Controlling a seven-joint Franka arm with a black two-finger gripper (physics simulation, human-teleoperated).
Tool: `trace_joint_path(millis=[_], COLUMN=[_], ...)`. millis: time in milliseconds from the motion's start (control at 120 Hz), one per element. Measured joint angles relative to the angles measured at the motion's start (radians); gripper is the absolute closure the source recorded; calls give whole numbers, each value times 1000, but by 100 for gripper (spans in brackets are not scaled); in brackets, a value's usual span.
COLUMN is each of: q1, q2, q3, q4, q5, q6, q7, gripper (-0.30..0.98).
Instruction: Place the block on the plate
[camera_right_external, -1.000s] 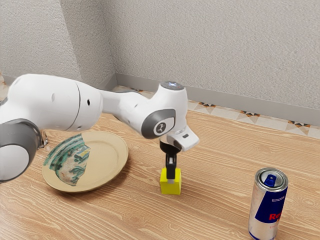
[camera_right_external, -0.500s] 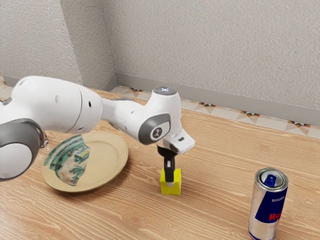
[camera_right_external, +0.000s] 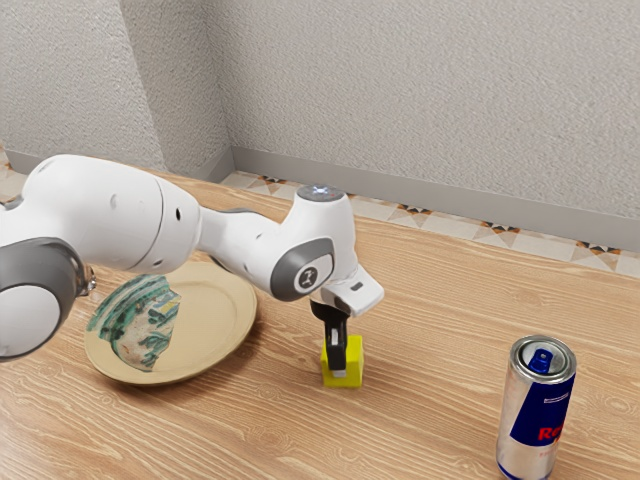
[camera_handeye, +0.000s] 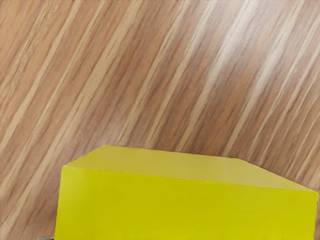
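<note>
The yellow block (camera_right_external: 354, 365) rests on the table in the exterior view, apart from the plate. My gripper (camera_right_external: 338, 372) is low at the block, its black lower part overlapping the block's near face there. Whether it holds the block cannot be made out. In the wrist view the yellow block (camera_handeye: 185, 205) looms large just under my hand. The round tan plate (camera_right_external: 215, 320), with a green and brown pattern on one part, lies toward the exterior view's left.
A silver and blue can (camera_right_external: 537, 410) stands upright near the exterior view's lower right. The wooden table (camera_right_external: 430, 300) runs under everything, with a textured wall beyond it. My arm extends partly over the plate's far side.
My hand has come slightly lower and moved a little toward the exterior view's left, with its tilt changed. The block has barely shifted; plate and can are where they were.
</note>
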Motion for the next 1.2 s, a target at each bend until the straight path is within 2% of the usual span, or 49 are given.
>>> trace_joint_path(millis=[175,475,925,1200], q1=[-1,-1,10,87], q2=[-3,-12,-108,-154], q3=[1,5,11,9], q4=[-2,-8,-36,-41], q5=[-6,-11,-5,2], q6=[10,17,-2,-57], q7=[1,0,-22,-36], gripper=[26,26,37,39])
